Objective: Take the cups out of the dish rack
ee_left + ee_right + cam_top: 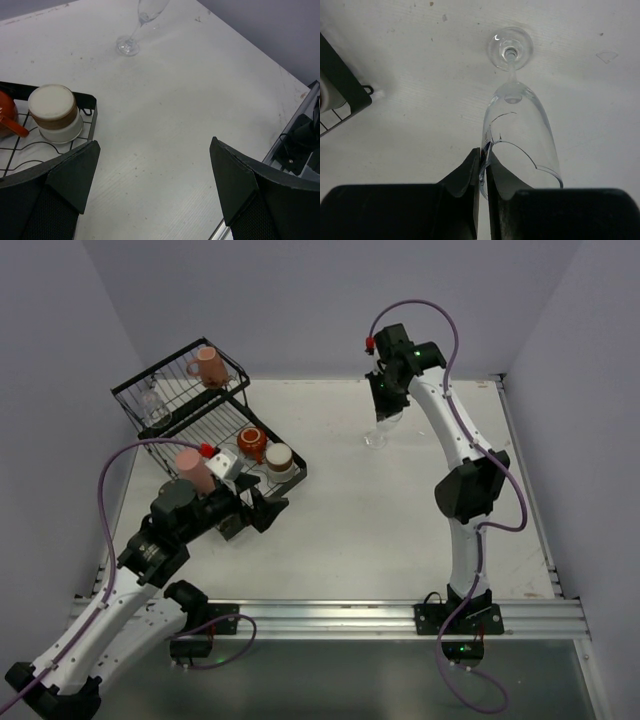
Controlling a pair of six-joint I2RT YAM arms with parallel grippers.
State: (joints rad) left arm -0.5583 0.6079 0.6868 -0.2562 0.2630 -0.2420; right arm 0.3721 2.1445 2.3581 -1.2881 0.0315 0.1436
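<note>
Glass [517, 125] stands at one o'clock, my right gripper [483, 160] pinching its rim; left gripper [154, 145] wide, empty. Rack [215, 425] at ten holds perhaps five more cups [210, 367].

A robot lab cell: bare white table [350, 540], plain lavender walls [300, 300], aluminium mounting rail [330, 616].

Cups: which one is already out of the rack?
The clear stemmed glass, standing on the table with the right gripper pinching its rim. The other cups all sit in the dish rack.
</note>
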